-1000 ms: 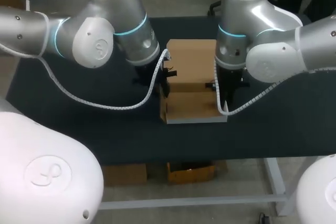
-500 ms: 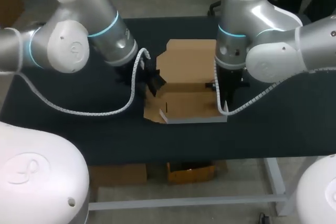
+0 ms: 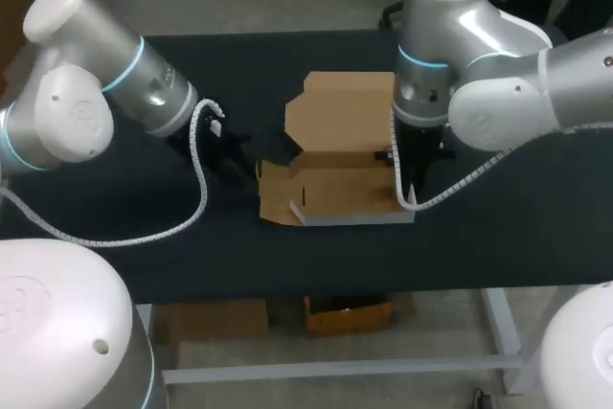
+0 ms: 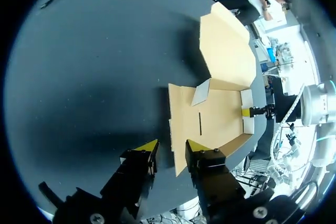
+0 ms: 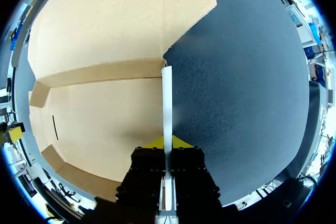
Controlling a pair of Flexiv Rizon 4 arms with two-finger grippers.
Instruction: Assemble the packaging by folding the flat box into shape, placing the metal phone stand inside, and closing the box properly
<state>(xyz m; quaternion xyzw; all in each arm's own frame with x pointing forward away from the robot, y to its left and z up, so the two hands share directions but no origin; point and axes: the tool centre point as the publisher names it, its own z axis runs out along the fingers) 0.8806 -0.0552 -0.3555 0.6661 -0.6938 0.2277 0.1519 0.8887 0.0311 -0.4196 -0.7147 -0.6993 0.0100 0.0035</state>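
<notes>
Box [image 3: 340,189] wall pinched in right claw [image 5: 167,141], plain only from its wrist; left claw [image 4: 172,146] spread.

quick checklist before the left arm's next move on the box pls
1. Right jaws shut on the right wall of the box: ok.
2. Left jaws open, apart from the box: ok.
3. Left flap upright: not ok, it lies splayed outward on the table.
4. Lid open: ok.
5. Phone stand within reach: cannot tell, none in view.
</notes>
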